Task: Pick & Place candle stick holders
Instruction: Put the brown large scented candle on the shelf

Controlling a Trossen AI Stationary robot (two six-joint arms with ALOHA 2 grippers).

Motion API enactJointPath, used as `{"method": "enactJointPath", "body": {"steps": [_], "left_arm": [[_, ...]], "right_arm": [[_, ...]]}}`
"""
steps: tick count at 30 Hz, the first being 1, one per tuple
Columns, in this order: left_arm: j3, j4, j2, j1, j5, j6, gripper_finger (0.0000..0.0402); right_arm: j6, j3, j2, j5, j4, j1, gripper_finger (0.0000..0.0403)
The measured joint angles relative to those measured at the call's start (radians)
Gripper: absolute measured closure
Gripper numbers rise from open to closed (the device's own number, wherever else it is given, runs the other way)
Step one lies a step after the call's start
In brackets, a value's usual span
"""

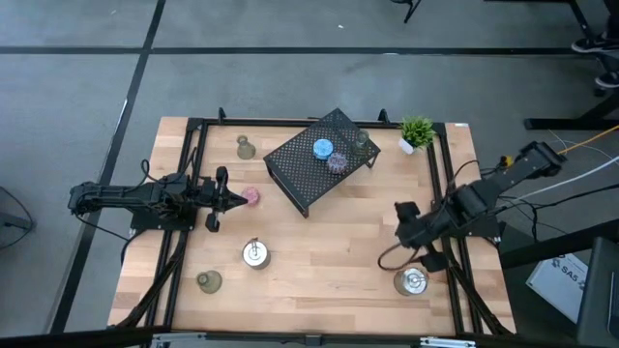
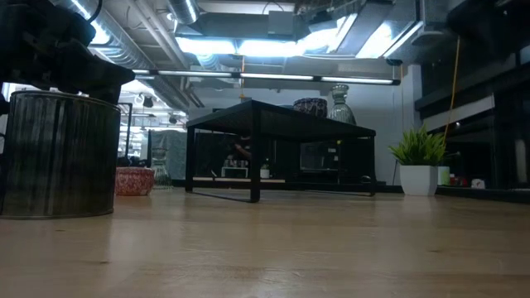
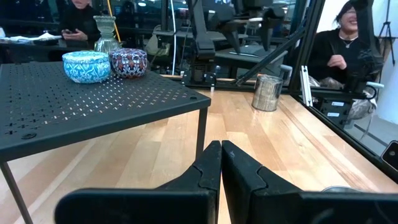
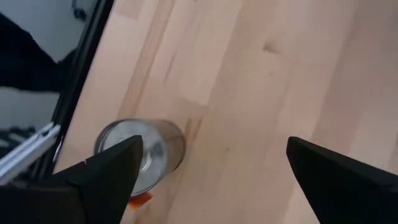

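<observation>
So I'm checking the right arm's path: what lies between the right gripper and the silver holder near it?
Only bare wood. In the right wrist view the open right gripper hangs above the silver holder, nothing between.

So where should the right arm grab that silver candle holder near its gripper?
Take the silver holder by its round outer wall, coming from above. It stands upright and clear on the table, and the right gripper hangs over it, fingers wide open.

The wooden bench (image 1: 329,242) carries a black mesh rack (image 1: 290,169), a potted plant (image 1: 417,132), and holders. A pink cup (image 1: 251,196) sits just beyond the left hand (image 1: 235,199). One silver holder (image 1: 254,254) lies nearer the left hand, another (image 1: 411,281) beside the right hand (image 1: 398,224). Two green glass holders (image 1: 246,147) (image 1: 209,281) flank the left hand.
</observation>
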Motion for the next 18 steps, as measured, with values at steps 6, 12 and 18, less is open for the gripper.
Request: {"method": "enactJointPath", "body": {"steps": [6, 12, 18], "left_arm": [[0.000, 0.000, 0.000, 0.000, 0.000, 0.000, 0.0395], [0.000, 0.000, 0.000, 0.000, 0.000, 0.000, 0.0395], [0.000, 0.000, 0.000, 0.000, 0.000, 0.000, 0.0395]], "right_arm": [[0.009, 0.000, 0.073, 0.000, 0.008, 0.095, 0.0003], [0.041, 0.000, 0.135, -0.042, 0.083, 0.181, 0.0003], [0.007, 0.000, 0.185, -0.043, 0.179, 0.236, 0.0003]]}}
